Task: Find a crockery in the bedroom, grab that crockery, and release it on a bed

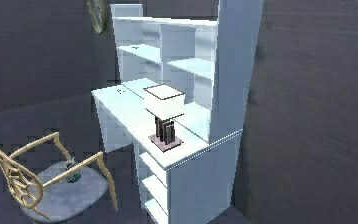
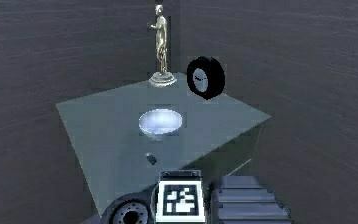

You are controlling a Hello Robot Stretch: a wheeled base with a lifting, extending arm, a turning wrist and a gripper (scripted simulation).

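Closest of all, the dark claw (image 2: 127, 212) sits low beside a white square tag with black marks (image 2: 182, 197). I cannot tell if its fingers are spread or pressed together, or if it holds anything. Just past it, a shiny round silver-blue bowl (image 2: 160, 122) rests flat in the middle of the dark grey boxy counter (image 2: 237, 125). I think the arm waits here to reach it. Behind the bowl stand a gold statue of a standing person (image 2: 163, 45) and a round black clock with a white face (image 2: 205, 78), safely out of the way.

The bowl (image 2: 160, 122) looks glossy, the statue (image 2: 163, 42) brassy.
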